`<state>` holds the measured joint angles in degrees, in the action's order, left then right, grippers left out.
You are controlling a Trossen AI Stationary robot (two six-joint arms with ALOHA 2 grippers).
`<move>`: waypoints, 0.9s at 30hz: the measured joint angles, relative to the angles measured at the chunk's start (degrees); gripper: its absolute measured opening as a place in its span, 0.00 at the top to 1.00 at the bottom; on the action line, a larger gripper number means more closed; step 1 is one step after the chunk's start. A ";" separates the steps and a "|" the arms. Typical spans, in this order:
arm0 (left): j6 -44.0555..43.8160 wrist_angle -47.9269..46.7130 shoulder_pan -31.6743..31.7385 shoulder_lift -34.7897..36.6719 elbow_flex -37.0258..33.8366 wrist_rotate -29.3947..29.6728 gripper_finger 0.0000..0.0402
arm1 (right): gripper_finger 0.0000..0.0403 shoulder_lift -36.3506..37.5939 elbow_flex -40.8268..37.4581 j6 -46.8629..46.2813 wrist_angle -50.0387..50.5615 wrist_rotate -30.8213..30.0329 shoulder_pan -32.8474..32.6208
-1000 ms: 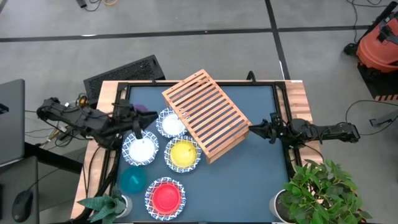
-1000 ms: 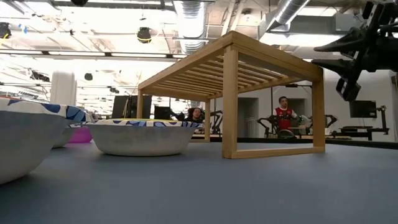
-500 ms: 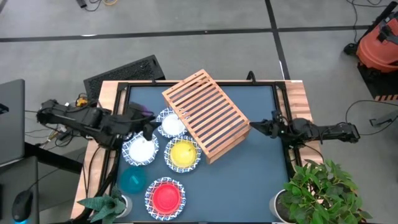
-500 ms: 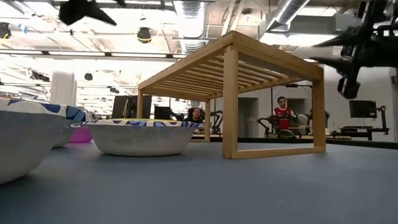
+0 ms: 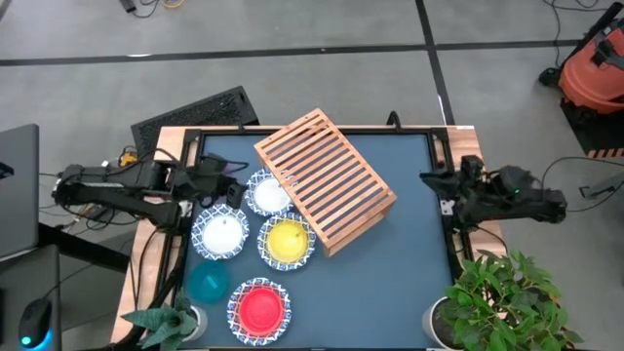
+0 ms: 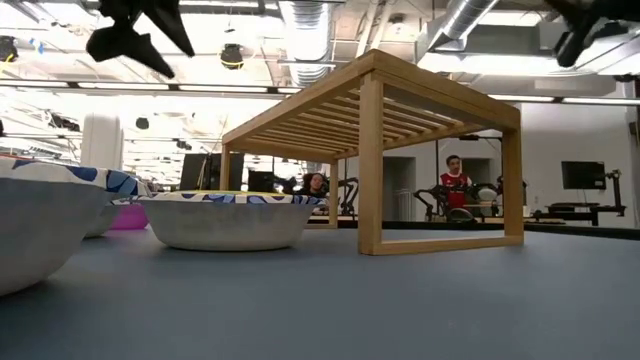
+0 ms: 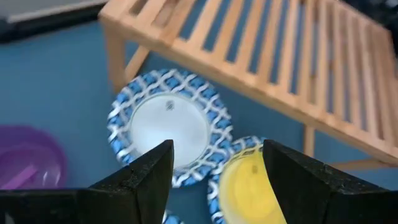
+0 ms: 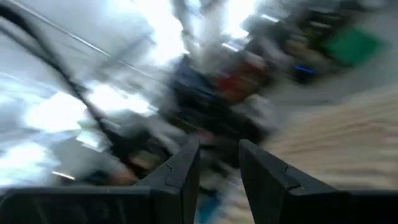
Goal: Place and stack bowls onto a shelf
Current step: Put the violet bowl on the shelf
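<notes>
Low view: blue tabletop [image 6: 330, 300], bright ceiling lights [image 6: 200, 85].

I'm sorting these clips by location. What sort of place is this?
Probably a robotics lab or open workshop. The table stands on a bare grey floor with loose cables, the ceiling shows exposed ducts and strip lights, and people sit at other workstations in the background.

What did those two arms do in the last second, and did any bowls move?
The left gripper lowered and turned over the white dishes, fingers open, holding nothing. The right gripper pulled back from the shelf to the table's right edge. Bowls and shelf stayed put.
</notes>
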<state>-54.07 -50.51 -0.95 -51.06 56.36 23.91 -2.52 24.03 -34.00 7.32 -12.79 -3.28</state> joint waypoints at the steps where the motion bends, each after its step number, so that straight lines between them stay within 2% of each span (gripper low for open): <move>1: -0.12 -0.70 1.23 -0.14 0.00 -1.19 0.42 | 0.66 -0.93 2.69 0.88 6.03 -2.45 -0.01; 5: -0.18 -5.42 5.72 -0.74 0.00 -4.87 0.42 | 0.66 -5.95 11.46 1.24 23.15 -10.50 0.01; 10: 3.12 -13.53 10.62 -3.73 0.00 -5.66 0.42 | 0.66 -12.31 16.38 0.24 33.36 -14.25 0.03; 19: 10.93 -16.51 15.96 -13.19 0.00 -5.71 0.42 | 0.66 -19.16 16.62 -1.56 34.99 -14.37 0.03; 27: 19.15 -16.49 21.17 -22.97 0.00 -5.67 0.42 | 0.66 -20.75 16.62 -4.39 35.77 -14.33 0.03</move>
<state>-34.92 -67.00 20.22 -74.03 56.36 18.24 -23.27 40.64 -38.39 43.09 -27.11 -3.25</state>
